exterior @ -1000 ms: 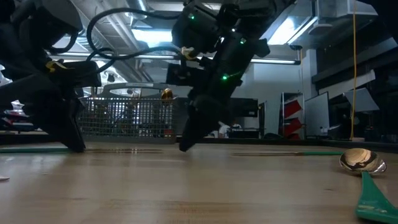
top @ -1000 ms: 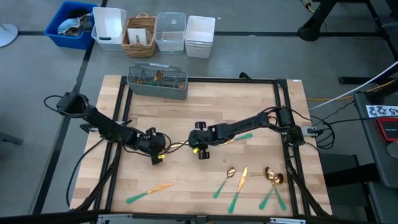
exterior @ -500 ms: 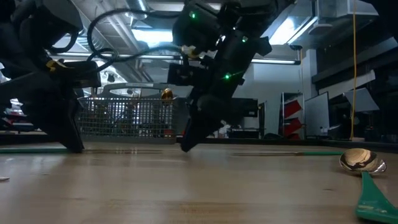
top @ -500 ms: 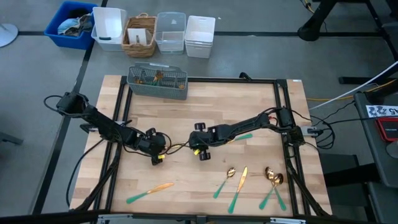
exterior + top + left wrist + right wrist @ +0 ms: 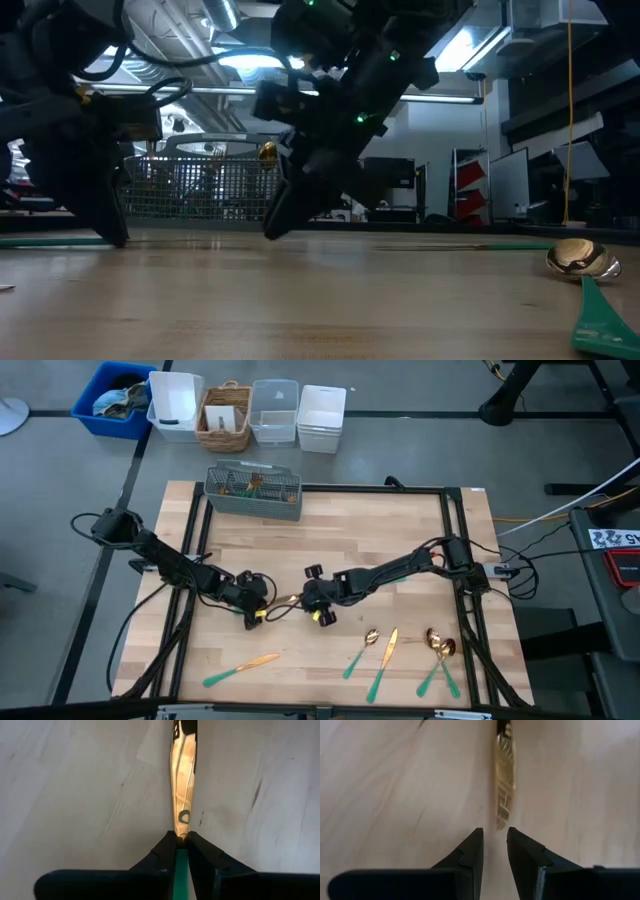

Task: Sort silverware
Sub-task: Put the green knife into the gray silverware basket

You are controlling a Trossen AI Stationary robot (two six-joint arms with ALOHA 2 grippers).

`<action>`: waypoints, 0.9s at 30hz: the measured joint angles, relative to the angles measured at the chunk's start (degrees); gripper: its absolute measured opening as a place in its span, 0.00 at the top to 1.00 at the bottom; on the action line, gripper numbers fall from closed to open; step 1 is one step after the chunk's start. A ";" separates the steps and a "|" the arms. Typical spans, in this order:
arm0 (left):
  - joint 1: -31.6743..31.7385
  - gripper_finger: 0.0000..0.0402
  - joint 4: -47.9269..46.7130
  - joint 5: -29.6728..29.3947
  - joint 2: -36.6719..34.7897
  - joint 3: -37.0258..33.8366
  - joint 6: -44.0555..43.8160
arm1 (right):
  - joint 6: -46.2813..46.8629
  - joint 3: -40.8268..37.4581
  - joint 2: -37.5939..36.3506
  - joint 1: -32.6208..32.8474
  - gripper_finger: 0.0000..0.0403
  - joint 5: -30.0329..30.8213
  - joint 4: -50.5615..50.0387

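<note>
A knife with a gold blade (image 5: 285, 603) and a teal handle lies between my two grippers near the table's middle. My left gripper (image 5: 260, 607) is shut on it from the table's left side. My right gripper (image 5: 304, 601) faces it from the right and is open. Its fingers stand just short of the blade's tip (image 5: 502, 822) without touching it. More gold-and-teal silverware lies flat on the wood: a knife (image 5: 240, 668) near the left near corner, and a spoon (image 5: 360, 650), a knife (image 5: 385, 660) and two spoons (image 5: 438, 655) near the right near edge. My left gripper (image 5: 181, 845) pinches the knife between its two fingers where the teal handle (image 5: 180, 862) meets the gold blade (image 5: 183, 795). The fingers lie along the knife and the blade points away from them, toward the right gripper. Whether the blade rests on the wood, I cannot tell.
A grey mesh caddy (image 5: 253, 490) with a few pieces inside stands at the table's far edge, left of centre. Bins and a basket (image 5: 225, 415) sit on the floor beyond it. Bare wood shows between the grippers and the caddy.
My right gripper has moved toward the table's left and slightly toward its near edge, closing in on the knife's blade tip. Its arm has swung nearer, over the teal handle that showed beside it. The left gripper and the knife have shifted and turned slightly.
</note>
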 joint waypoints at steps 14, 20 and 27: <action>0.00 0.92 2.42 0.18 0.07 0.00 -0.05 | -1.28 0.01 0.00 0.05 0.78 0.02 2.87; 0.00 0.92 4.14 -0.02 0.07 0.02 -0.03 | -1.28 0.03 0.00 0.05 0.78 0.02 2.78; 0.02 0.92 5.51 -0.11 0.07 0.04 -0.03 | -1.33 0.01 0.00 0.05 0.78 0.07 2.82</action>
